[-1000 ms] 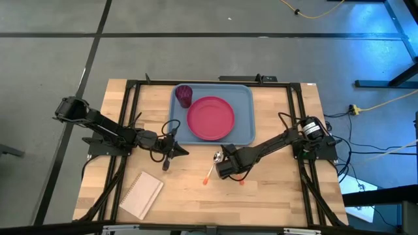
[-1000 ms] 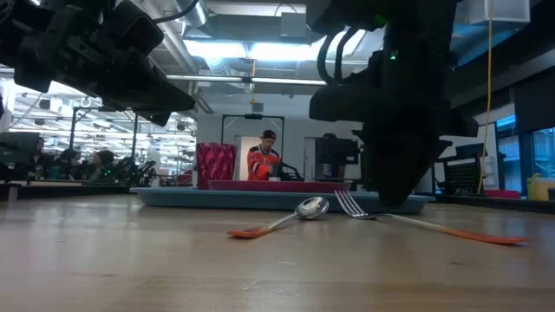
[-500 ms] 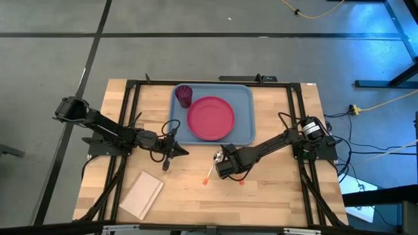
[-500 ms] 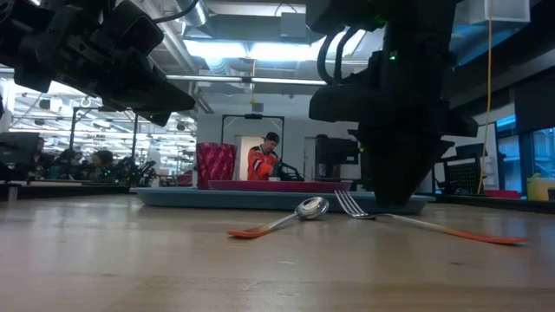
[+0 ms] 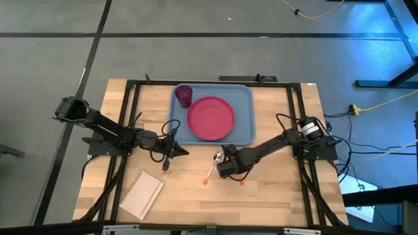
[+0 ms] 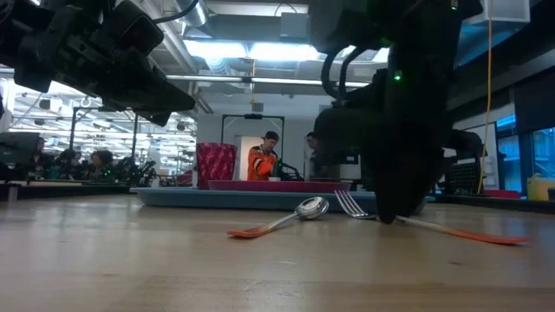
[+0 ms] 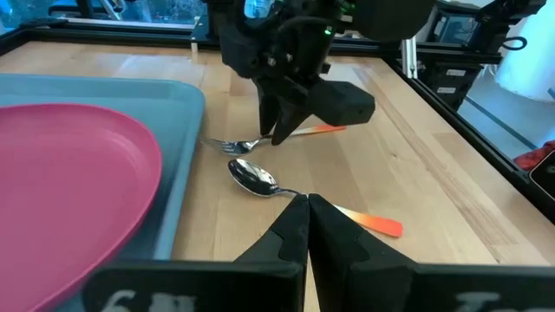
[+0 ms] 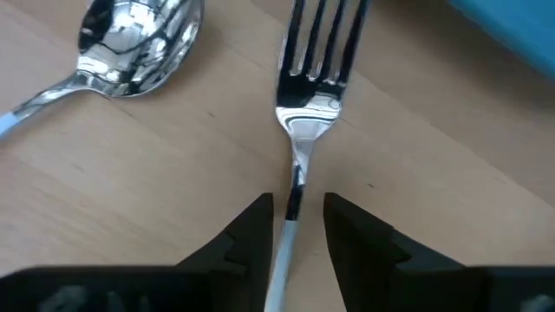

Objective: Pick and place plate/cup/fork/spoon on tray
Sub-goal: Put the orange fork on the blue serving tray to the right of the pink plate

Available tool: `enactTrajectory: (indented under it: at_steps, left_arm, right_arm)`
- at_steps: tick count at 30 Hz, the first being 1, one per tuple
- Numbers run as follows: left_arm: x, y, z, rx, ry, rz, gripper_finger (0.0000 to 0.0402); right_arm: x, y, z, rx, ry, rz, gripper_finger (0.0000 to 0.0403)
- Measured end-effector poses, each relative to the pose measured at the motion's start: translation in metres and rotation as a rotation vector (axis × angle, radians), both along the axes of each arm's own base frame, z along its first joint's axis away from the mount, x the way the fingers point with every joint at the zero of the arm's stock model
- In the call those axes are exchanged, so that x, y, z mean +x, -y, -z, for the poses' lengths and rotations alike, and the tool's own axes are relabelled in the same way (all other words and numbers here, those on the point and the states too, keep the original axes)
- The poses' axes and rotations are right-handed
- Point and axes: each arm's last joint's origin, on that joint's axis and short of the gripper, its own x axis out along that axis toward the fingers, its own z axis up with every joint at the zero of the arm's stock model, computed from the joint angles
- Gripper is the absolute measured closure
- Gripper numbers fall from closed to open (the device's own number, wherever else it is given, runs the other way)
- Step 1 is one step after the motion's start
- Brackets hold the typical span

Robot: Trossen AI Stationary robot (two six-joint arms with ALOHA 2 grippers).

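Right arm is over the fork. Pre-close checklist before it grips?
1. Right gripper open, one finger each side of the thin handle of the silver-tined orange-handled fork: ok.
2. Fork flat on the wooden table: ok.
3. Silver-bowled orange-handled spoon outside the fingers: ok.
4. Light blue rectangular plastic tray has bare space beside the round pink-red plate: ok.
5. Left gripper shut, short of the spoon: ok.

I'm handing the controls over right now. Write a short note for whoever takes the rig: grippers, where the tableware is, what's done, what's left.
Right gripper: open, down at the table, fingers either side of the fork handle, not closed yet.
Left gripper: shut, empty, waiting near the tray's front left corner.
Done: plate and cup are on the tray.
Left: fork, then spoon; both lie on the table just in front of the tray.
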Motion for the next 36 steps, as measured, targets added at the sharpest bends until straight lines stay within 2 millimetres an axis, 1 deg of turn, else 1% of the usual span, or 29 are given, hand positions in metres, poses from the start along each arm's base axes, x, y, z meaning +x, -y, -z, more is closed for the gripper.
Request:
enactTrajectory:
  at_steps: [4, 6, 9, 13, 16, 19, 21, 25, 28, 29, 32, 34, 36]
  left_arm:
    - [0.0, 0.0, 0.0, 0.0, 0.001, 0.0, 0.0401]
    - [0.0, 0.0, 0.0, 0.0, 0.002, 0.0, 0.0401]
    - [0.0, 0.0, 0.0, -0.001, 0.002, 0.0, 0.0401]
    - [0.0, 0.0, 0.0, -0.001, 0.001, 0.0, 0.0401]
    - [0.0, 0.0, 0.0, -0.001, 0.001, 0.0, 0.0401]
    - [0.0, 0.0, 0.0, -0.001, 0.001, 0.0, 0.0401]
    - [0.0, 0.0, 0.0, -0.001, 0.001, 0.0, 0.0401]
    - [0.0, 0.0, 0.0, -0.001, 0.001, 0.0, 0.0401]
    - [0.0, 0.0, 0.0, 0.0, 0.0, 0.0, 0.0401]
    - [0.0, 0.0, 0.0, 0.0, -0.001, 0.0, 0.0401]
    - [0.0, 0.0, 0.0, -0.023, -0.004, -0.005, 0.0401]
    - [0.0, 0.0, 0.0, -0.046, -0.008, -0.011, 0.0401]
    - [0.0, 0.0, 0.0, -0.05, -0.008, -0.012, 0.0401]
  right_arm:
    - [-0.001, 0.0, 0.002, 0.006, 0.012, -0.001, 0.0295]
    - [-0.001, 0.0, 0.002, 0.006, 0.015, -0.001, 0.0306]
    - [0.0, 0.0, 0.002, 0.006, 0.022, -0.001, 0.0335]
    - [0.0, 0.001, 0.002, 0.003, 0.026, 0.001, 0.0387]
    - [0.0, 0.002, 0.001, 0.001, 0.029, 0.001, 0.0391]
    - [0.001, 0.002, -0.004, -0.014, 0.008, -0.002, 0.0394]
    - [0.0, 0.003, -0.015, -0.029, -0.018, -0.001, 0.0397]
    - [0.002, 0.003, -0.042, -0.071, -0.037, 0.0, 0.0396]
    - [0.005, 0.004, -0.066, -0.161, -0.054, -0.023, 0.0397]
    - [0.005, 0.008, -0.074, -0.207, -0.068, -0.029, 0.0397]
    - [0.005, 0.027, -0.098, -0.36, -0.128, -0.019, 0.0397]
    - [0.003, 0.046, -0.113, -0.451, -0.18, 0.007, 0.0397]
    - [0.004, 0.067, -0.12, -0.488, -0.219, 0.042, 0.0397]
